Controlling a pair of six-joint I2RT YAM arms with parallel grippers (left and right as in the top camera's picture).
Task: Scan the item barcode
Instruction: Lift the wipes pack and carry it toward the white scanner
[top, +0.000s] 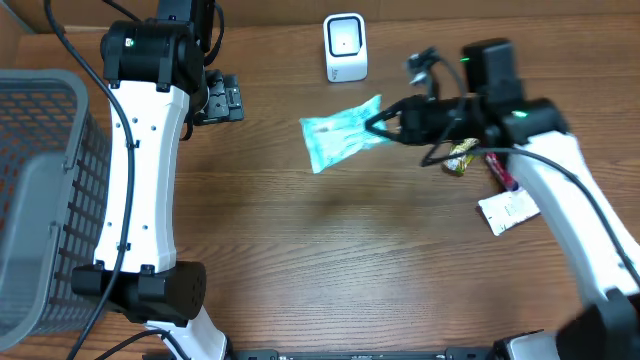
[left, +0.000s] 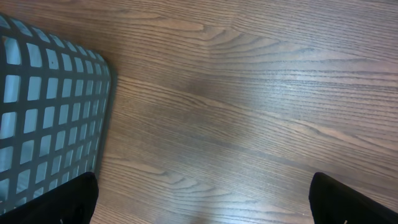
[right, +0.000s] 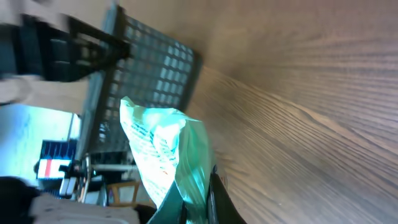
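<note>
Left gripper (top: 224, 100) is hanging with its jaws spread wide and nothing between them, far-left over the worktop (top: 330, 270). Its wrist view is showing only bare wood between the two fingertips, plus a corner of the basket (left: 50, 106) at the left edge. The grey mesh basket (top: 45, 200) is sitting at the far left of the scene, just left of the left arm.

The white scanner (top: 345, 47) is standing upright at the far edge, centre.

The teal packet (top: 338, 137) is sitting on the near side of the scanner and apart from it, between the two arms. It is lying roughly flat and angled, with its right end pinched. In the right wrist view the packet (right: 165, 152) is showing dark print, but I cannot tell if a barcode is facing the scanner.

Right gripper (top: 380, 125) is clenching the packet's right end, reaching in from the right.

Right of that, under the right arm, a gold wrapper (top: 461, 156), a red item (top: 500, 172) and a white packet (top: 508, 212) are lying on the worktop, partly covered by the arm.
</note>
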